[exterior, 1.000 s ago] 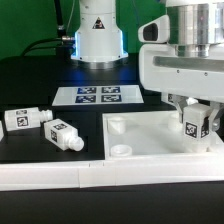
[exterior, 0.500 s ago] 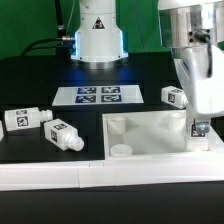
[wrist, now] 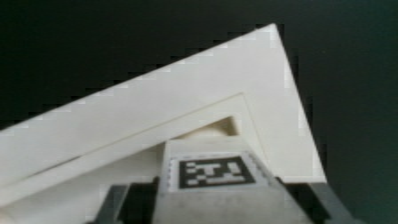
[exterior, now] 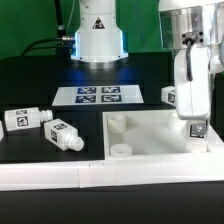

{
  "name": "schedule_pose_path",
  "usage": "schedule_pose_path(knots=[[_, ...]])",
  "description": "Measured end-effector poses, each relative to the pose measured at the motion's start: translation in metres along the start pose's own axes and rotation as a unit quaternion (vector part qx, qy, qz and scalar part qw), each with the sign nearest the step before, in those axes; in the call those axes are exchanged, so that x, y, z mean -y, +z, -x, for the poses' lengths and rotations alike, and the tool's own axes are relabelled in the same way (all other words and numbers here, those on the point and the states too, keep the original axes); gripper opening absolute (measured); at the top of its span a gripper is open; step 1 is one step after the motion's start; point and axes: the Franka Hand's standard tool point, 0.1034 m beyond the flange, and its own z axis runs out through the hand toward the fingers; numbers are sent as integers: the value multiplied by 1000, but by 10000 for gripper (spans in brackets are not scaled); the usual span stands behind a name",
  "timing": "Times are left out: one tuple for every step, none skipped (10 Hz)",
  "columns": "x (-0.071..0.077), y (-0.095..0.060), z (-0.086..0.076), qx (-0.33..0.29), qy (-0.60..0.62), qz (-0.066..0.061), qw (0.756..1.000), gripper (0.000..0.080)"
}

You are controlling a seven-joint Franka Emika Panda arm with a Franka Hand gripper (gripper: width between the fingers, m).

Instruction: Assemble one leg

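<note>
My gripper point(exterior: 197, 122) is shut on a leg point(exterior: 199, 129), a small white peg with a square tag, and holds it upright at the corner of the large white square panel point(exterior: 150, 135) on the exterior view's right. In the wrist view the held leg point(wrist: 214, 172) sits between my two dark fingers point(wrist: 128, 205), over the panel's corner point(wrist: 187, 105). Whether the leg's lower end touches the panel is hidden. Two more legs point(exterior: 22, 118) point(exterior: 60, 132) lie on the exterior view's left. Another leg point(exterior: 170, 95) lies on its side behind the panel.
The marker board point(exterior: 98, 95) lies flat in front of the robot base point(exterior: 97, 35). A white strip point(exterior: 60, 176) runs along the table's near edge. The panel has raised rims and a round corner hole point(exterior: 121, 150).
My gripper has turned about its vertical axis while holding the leg at the panel's corner. The gripper still partly hides the leg lying behind the panel. The loose legs have not moved.
</note>
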Motion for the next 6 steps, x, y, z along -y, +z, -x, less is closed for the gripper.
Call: schedule_pose_path(knots=[[0, 0, 0, -1, -2, 0, 1000, 287], [0, 0, 0, -1, -5, 0, 1000, 361], [0, 0, 0, -1, -7, 0, 1000, 361], [1, -2, 1, 1, -13, -3, 1000, 553], [2, -9, 2, 5, -23, -13, 1000, 631], [0, -17, 4, 7, -35, -12, 999, 631]])
